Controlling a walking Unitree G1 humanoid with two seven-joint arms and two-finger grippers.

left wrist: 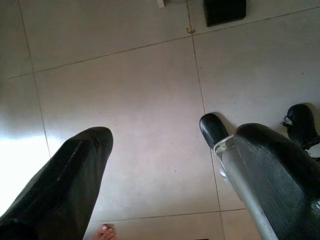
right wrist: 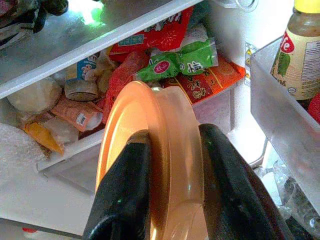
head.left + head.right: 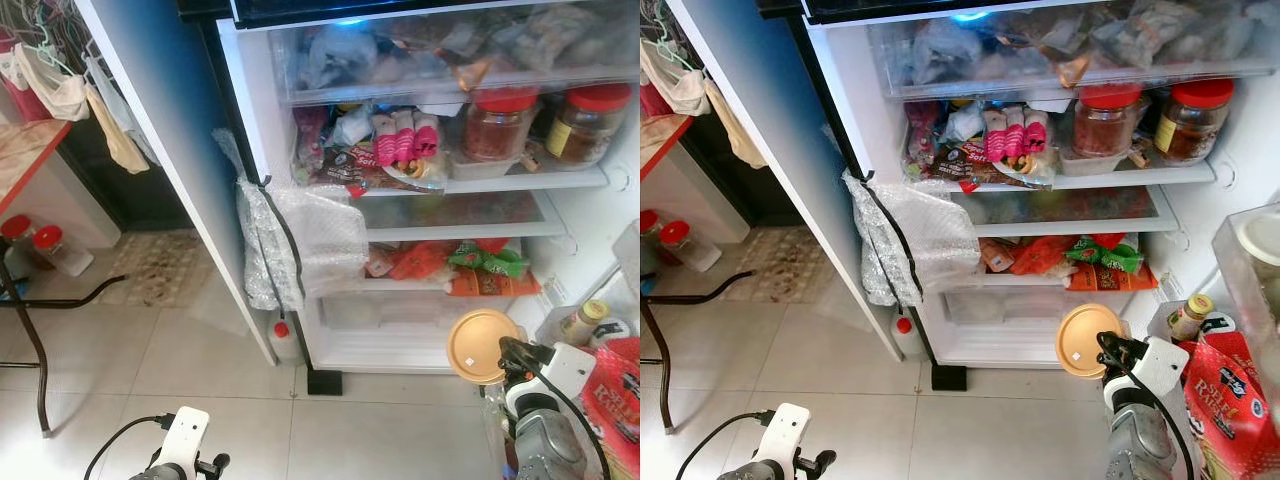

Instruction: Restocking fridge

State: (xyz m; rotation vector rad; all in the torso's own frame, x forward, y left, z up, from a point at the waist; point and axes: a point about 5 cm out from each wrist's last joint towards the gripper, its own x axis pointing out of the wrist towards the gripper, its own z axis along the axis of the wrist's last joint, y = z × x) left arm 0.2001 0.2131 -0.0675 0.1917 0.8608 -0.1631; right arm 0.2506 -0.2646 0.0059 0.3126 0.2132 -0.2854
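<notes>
The fridge (image 3: 250, 120) stands open in front of me. My right gripper (image 2: 172, 137) is shut on a container with a round orange lid (image 3: 480, 345), its fingers (image 2: 125, 190) clamping the container between its lid and its base. It holds the container low, in front of the crisper drawer (image 3: 390, 310) and just below the shelf of red and green packets (image 3: 470, 265). Down by my left side, my left gripper (image 1: 165, 150) hangs open over the floor tiles with nothing in it.
Two red-lidded jars (image 3: 540, 120) and pink packets (image 3: 405, 135) fill an upper shelf above a bare glass shelf (image 3: 450, 212). Door bins (image 3: 1240, 300) at the right hold a bottle (image 3: 1188, 315) and a red pack. Bubble wrap (image 3: 300, 245) hangs left. A table (image 3: 25, 150) stands far left; a person's toe (image 1: 103, 231) touches the tiles.
</notes>
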